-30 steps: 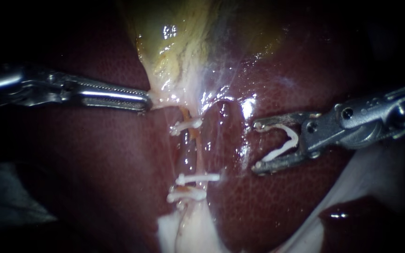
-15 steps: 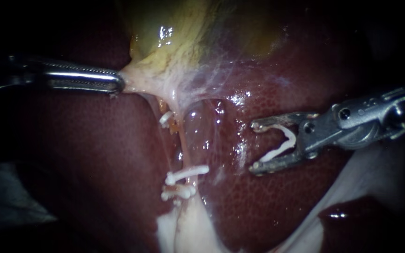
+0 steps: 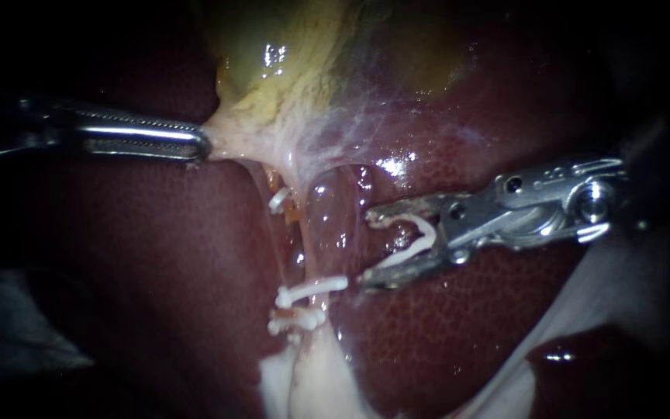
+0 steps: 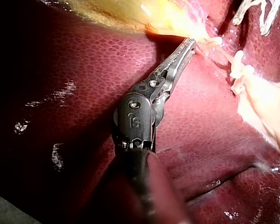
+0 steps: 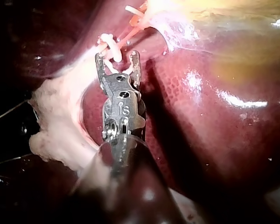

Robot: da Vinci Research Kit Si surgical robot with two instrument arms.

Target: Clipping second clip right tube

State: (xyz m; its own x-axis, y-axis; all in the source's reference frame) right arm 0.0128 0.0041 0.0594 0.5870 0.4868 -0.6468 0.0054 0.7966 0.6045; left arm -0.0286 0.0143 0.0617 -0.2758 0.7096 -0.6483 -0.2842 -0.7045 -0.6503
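My left instrument (image 3: 202, 144) comes in from the left, its jaws shut on pale tissue at the neck of the yellow-green gallbladder (image 3: 288, 70), and holds it stretched to the left. The same grip shows in the left wrist view (image 4: 192, 43). My right instrument (image 3: 368, 250) has its jaws wide apart around an open white clip (image 3: 414, 242). Its tips lie just right of the glistening right tube (image 3: 326, 229). One white clip (image 3: 313, 288) crosses that tube lower down. In the right wrist view the jaws (image 5: 116, 57) stand right behind the clipped tubes.
A small clip (image 3: 277, 200) sits high on the thin orange left tube (image 3: 295, 233), another clip (image 3: 296, 318) low on it. Dark red liver (image 3: 467, 334) lies all around. Pale fatty tissue (image 3: 304, 380) spreads below the clips.
My right instrument has moved left with its clip, up to the right tube. The left instrument first pulled the gallbladder neck left and slightly up, then held it there.
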